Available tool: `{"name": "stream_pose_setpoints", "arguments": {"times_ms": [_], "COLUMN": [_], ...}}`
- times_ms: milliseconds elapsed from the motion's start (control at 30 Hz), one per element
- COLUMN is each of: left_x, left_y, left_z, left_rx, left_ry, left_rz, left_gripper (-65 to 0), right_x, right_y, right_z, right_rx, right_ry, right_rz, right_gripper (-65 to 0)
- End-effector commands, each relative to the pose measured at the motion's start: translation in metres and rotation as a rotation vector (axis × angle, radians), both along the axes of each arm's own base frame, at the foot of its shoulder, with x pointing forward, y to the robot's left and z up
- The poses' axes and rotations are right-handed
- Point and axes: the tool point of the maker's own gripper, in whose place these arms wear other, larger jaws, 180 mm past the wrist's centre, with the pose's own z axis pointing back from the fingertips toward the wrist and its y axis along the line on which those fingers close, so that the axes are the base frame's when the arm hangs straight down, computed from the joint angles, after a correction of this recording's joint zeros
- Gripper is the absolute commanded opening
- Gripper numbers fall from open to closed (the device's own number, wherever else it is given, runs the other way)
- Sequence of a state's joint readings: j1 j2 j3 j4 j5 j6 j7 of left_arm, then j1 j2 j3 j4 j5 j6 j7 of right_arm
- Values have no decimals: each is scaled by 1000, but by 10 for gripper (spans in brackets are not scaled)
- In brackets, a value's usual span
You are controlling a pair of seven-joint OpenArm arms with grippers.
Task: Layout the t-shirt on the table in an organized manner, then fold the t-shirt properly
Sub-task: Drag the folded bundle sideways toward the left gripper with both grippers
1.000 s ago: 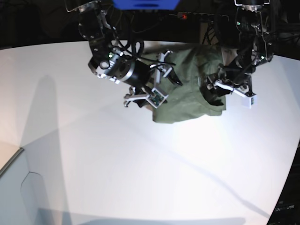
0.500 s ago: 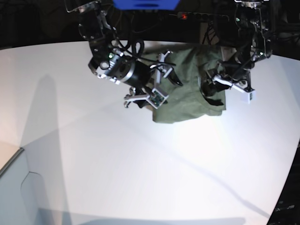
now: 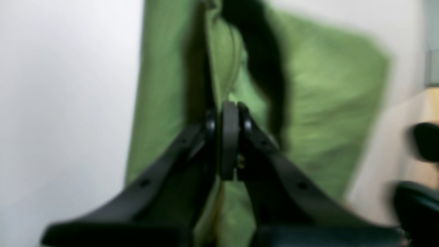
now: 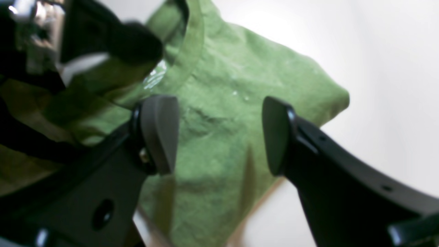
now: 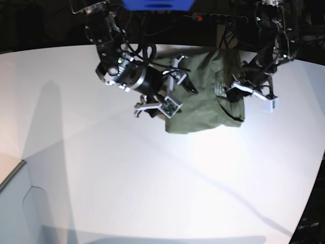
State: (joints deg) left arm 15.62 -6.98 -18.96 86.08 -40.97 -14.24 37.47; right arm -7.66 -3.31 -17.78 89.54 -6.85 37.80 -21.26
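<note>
The olive-green soft cotton t-shirt (image 5: 205,96) lies bunched in a rumpled heap on the far part of the large smooth white tabletop (image 5: 152,178), between the two arms. Its lower edge sits folded over itself toward the near side, and the ribbed round collar (image 4: 190,41) shows in the right wrist view, curving up near the top of the cloth.

The left hand (image 3: 229,137) has its black fingers pressed together, and a fold of the green fabric runs up from between their tips; it is clamped on the t-shirt at the heap's right side in the base view (image 5: 238,89). The picture from that wrist is blurred, so the exact part of the garment pinched cannot be told.

The right hand (image 4: 219,133) stands with its jaws spread wide, one grey-padded finger (image 4: 159,132) on each side of a stretch of wrinkled cloth, hovering over it without pinching anything. In the base view this hand (image 5: 170,96) sits at the heap's left edge.
</note>
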Motion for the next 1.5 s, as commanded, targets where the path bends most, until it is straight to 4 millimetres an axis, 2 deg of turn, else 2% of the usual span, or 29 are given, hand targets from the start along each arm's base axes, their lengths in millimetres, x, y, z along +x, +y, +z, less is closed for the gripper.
{"name": "stream_pose_setpoints", "arguments": {"times_ms": [0,100,267,367,733,867,1033,1200,1367,1433,1467], "left_x": [7,6,2,-4,-23,-25,-29,-40,-42,-44,-44], "left_y": [3,5,43,53,61,61,72,84,83,85,84], "left_z": [18,33,37,26,-26,-30,-32,-49,-58,-57,-56], "left_rx": [1,-2,35,34,-9,-13,11,9,-4,0,-4], "left_ry": [-61,-98,-102,-70,72,85,98,155,188,186,184], "left_rz": [-2,3,101,129,178,181,182,212,211,213,215], "left_gripper": [-650,-650,-650,-650,-650,-650,-650,-650,-643,-606,-565], "right_x": [8,8,8,8,8,8,7,7,7,7,7], "right_y": [5,5,5,5,5,5,6,6,6,6,6], "right_z": [16,16,16,16,16,15,15,15,14,14,14], "right_rx": [47,47,47,46,46,45,47,47,45,44,44], "right_ry": [-41,-41,-41,-41,-40,-37,-36,-36,-36,-35,-35], "right_rz": [-2,-2,-4,-3,-4,-3,-2,-2,-2,-2,-2], "right_gripper": [-266,-266,-266,-266,-266,-266,-266,-266,-266,-266,-266]}}
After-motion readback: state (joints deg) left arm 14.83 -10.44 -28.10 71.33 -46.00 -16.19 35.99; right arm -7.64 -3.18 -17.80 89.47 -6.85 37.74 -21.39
